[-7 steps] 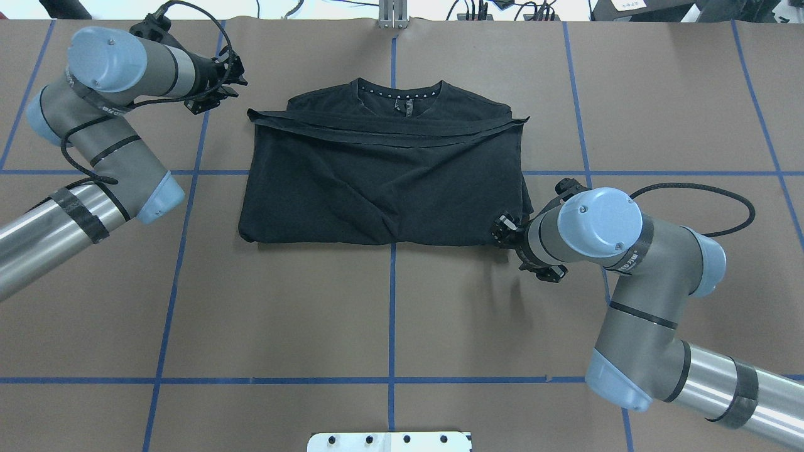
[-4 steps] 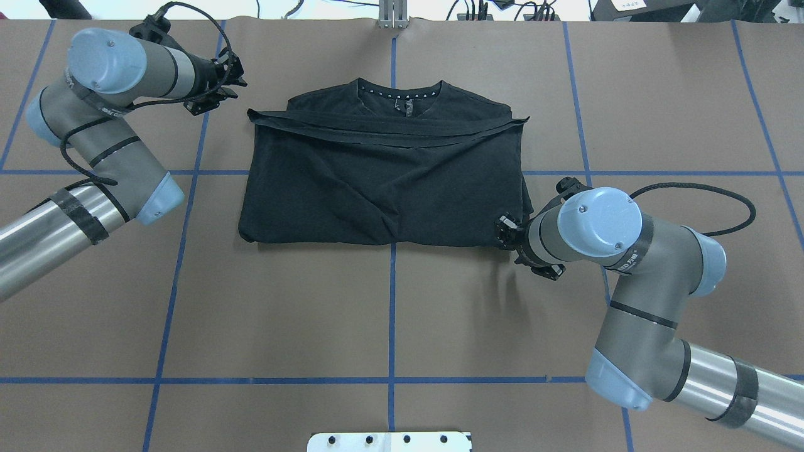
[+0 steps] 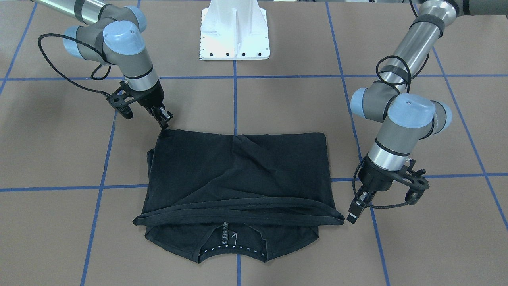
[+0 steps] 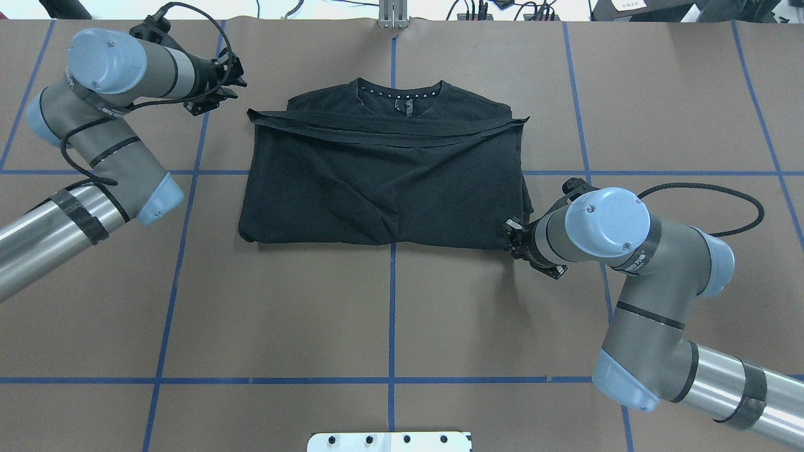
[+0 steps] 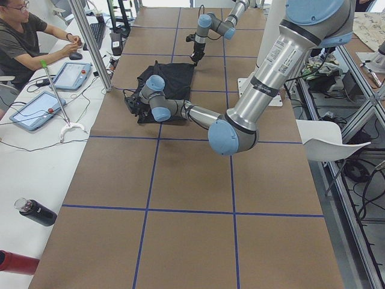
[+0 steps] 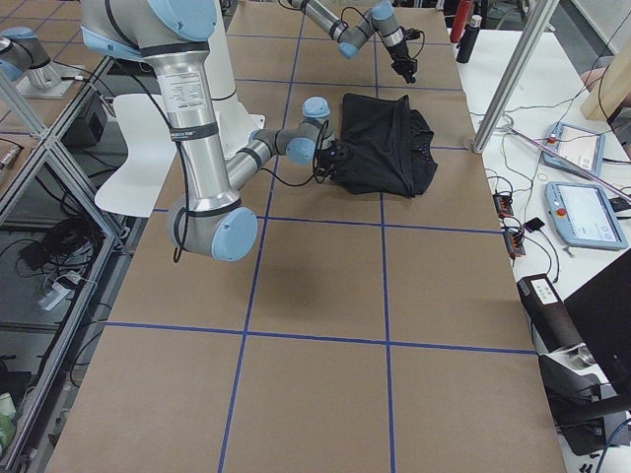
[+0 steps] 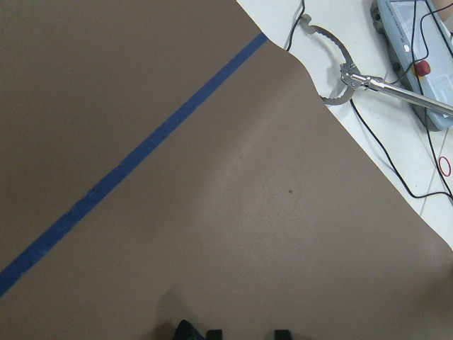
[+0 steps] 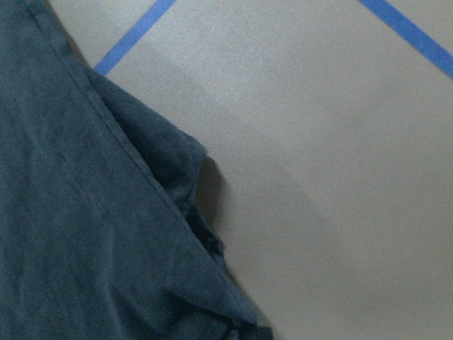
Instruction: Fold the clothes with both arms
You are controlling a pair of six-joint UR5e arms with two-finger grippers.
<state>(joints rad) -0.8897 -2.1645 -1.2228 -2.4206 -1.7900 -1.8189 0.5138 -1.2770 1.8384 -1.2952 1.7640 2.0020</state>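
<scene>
A black T-shirt [image 4: 383, 182] lies folded in half across the middle of the brown desk [image 4: 389, 314], which is marked into squares by blue tape [image 4: 169, 263]. The shirt's hem is doubled up to a band just short of the collar [image 3: 226, 249], and the collar, with its row of small white marks, points away from the robot's white base [image 3: 234, 31]. The right gripper [image 3: 164, 119] angles down onto the folded corner nearest the base on the robot's right. Its jaws are closed on the cloth, which rises to a small peak at their tip, and the wrist view there shows the shirt's edge running down into that corner. The left gripper [image 3: 353, 212] hangs just beside the far corner of the doubled hem on the robot's left, apart from the cloth. Its jaws are parted over bare desk, and only their dark fingertips [image 7: 282, 333] show at the bottom of the wrist view. Beyond the desk's far edge, an operator [image 5: 24, 36] sits at a white bench with tablets [image 5: 36, 108].
</scene>
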